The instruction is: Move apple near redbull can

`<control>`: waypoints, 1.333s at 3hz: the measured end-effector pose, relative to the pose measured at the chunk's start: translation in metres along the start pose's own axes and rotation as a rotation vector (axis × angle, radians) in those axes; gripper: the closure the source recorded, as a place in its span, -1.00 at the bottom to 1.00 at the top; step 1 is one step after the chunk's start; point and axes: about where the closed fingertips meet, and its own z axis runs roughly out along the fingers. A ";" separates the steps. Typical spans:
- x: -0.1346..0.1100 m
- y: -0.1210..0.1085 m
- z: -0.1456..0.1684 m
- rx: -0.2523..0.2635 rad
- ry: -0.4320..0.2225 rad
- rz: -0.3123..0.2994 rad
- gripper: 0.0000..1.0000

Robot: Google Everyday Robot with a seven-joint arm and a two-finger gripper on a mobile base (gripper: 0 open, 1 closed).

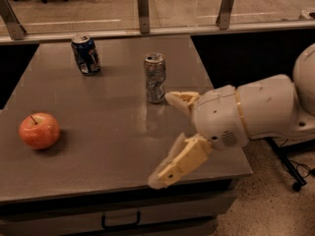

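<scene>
Apple (pixel 39 131) well left — spread pincer (pixel 162 139) over table (pixel 98 161) right.

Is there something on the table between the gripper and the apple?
Nothing visible does. The open gripper hovers at the right of the table, the apple lies at its left, only bare surface between. The blue can stands farther back.

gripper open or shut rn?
Open. The gripper hovers over the table beside the redbull can, its fingers spread wide with nothing between them.
</scene>
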 end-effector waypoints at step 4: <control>-0.029 0.006 0.164 0.187 -0.137 -0.001 -1.00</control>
